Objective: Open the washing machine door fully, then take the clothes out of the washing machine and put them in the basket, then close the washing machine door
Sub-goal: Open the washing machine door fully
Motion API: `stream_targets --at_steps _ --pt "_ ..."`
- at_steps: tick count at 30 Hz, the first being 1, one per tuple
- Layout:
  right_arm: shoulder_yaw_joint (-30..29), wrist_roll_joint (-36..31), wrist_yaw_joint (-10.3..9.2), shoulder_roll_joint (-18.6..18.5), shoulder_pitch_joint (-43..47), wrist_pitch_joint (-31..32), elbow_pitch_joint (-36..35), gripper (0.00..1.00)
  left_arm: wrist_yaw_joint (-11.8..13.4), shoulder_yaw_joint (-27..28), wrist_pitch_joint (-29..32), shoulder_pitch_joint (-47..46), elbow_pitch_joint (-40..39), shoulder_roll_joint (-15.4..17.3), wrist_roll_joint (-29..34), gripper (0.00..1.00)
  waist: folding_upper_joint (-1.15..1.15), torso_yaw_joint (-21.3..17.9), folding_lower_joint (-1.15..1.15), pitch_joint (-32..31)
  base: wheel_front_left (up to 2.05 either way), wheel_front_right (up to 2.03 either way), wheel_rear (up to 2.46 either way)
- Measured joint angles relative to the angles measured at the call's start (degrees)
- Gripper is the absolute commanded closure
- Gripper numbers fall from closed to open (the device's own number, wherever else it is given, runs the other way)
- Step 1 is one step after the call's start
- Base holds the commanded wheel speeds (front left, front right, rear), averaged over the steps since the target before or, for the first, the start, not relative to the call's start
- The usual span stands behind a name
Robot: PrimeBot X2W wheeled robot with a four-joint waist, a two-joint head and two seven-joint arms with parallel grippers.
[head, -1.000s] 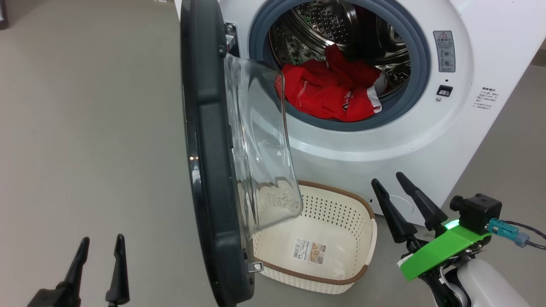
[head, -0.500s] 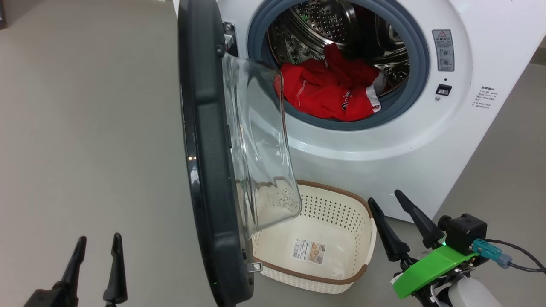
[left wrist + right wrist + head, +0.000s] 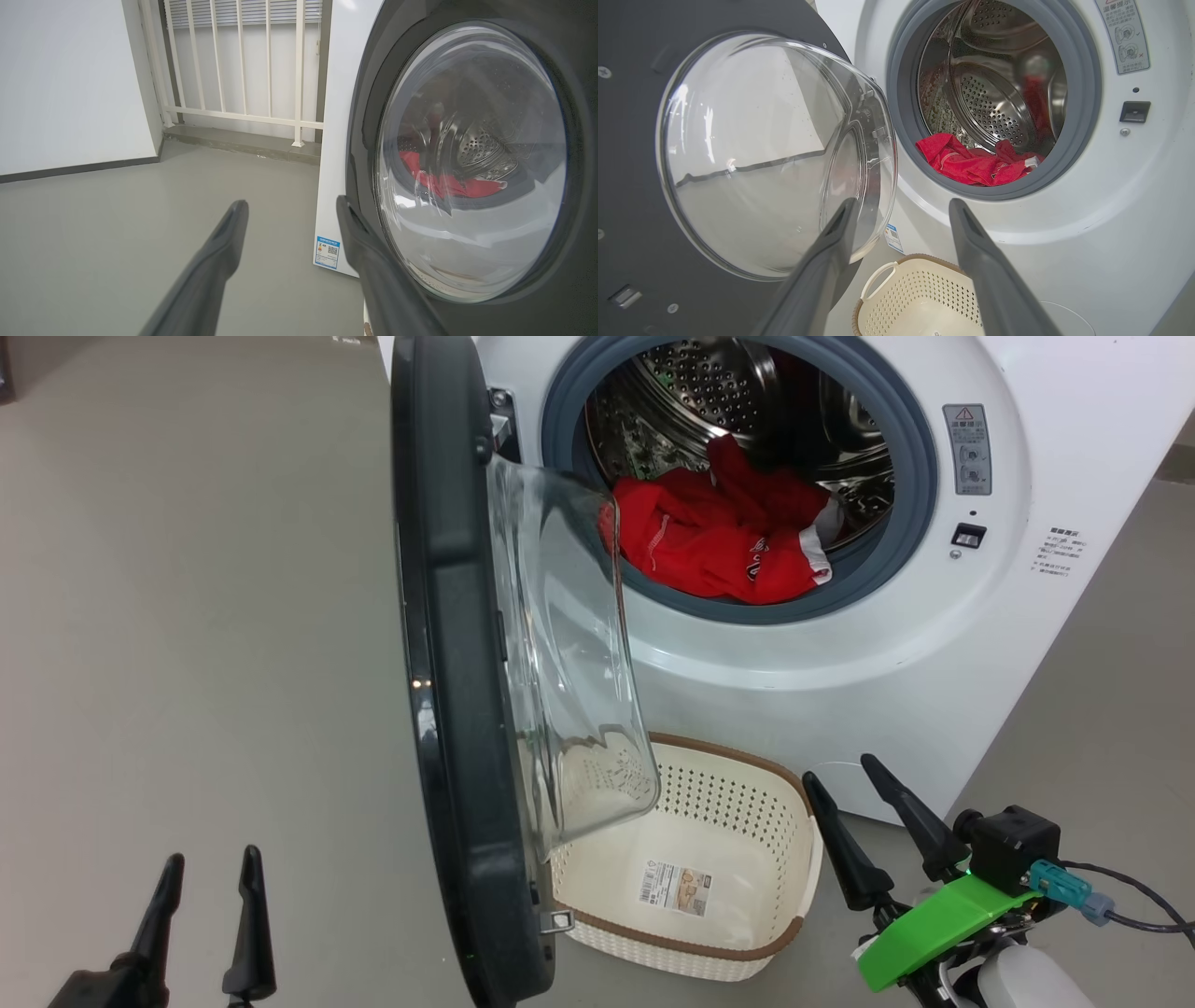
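Note:
The white washing machine [image 3: 934,644] fills the upper right, its drum open. The washing machine door [image 3: 448,663] stands swung out, edge-on to me, its glass bowl bulging over the basket [image 3: 738,793]. The red clothes [image 3: 728,541] lie at the drum's front lip. The cream basket sits on the floor below the opening, with just a paper label inside. My right gripper [image 3: 840,770] is open beside the basket's right end, holding nothing. My left gripper [image 3: 213,859] is open, low on the door's outer side. The right wrist view shows the clothes [image 3: 976,163], the door [image 3: 752,154] and the basket [image 3: 915,298].
Bare grey floor [image 3: 187,616] stretches left of the door. In the left wrist view a white railing [image 3: 243,70] and a white wall [image 3: 70,79] stand behind the machine's side panel [image 3: 341,140]. The door latch slot [image 3: 969,535] sits right of the opening.
My right gripper has dropped lower and drawn back a little, staying open. The left gripper has stayed still. Door, clothes and basket have not moved.

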Motion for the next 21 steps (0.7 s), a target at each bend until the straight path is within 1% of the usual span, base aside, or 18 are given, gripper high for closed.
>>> stream_targets --at_steps 17,18,19,20,21 --pt "0.09 -0.07 0.00 0.09 0.00 0.00 0.49 0.00 0.00 -0.32 0.00 0.00 -0.02 -0.16 -0.03 0.00 0.00 0.11 0.00 -0.11 0.00 0.00 0.00" --pt "0.10 -0.08 0.00 0.11 0.00 0.00 0.53 0.00 0.00 -0.36 0.00 0.00 -0.02 -0.14 -0.05 0.10 0.00 0.09 0.00 -0.11 0.00 0.00 0.00" --pt "0.11 -0.14 0.00 0.13 0.00 0.00 0.56 0.00 0.00 -0.41 0.00 0.00 -0.02 -0.13 -0.10 0.29 0.00 0.07 0.00 -0.10 0.00 0.00 0.00" --pt "0.13 -0.14 0.00 0.14 0.00 0.00 0.60 0.00 0.00 -0.46 0.00 0.00 -0.02 -0.11 -0.10 0.54 0.00 0.03 0.00 -0.10 0.00 0.00 0.00" --pt "0.15 -0.14 0.00 0.15 0.00 0.00 0.68 0.00 0.00 -0.52 0.00 0.00 -0.02 -0.09 -0.10 0.75 0.00 0.00 0.00 -0.13 0.00 0.00 0.00"
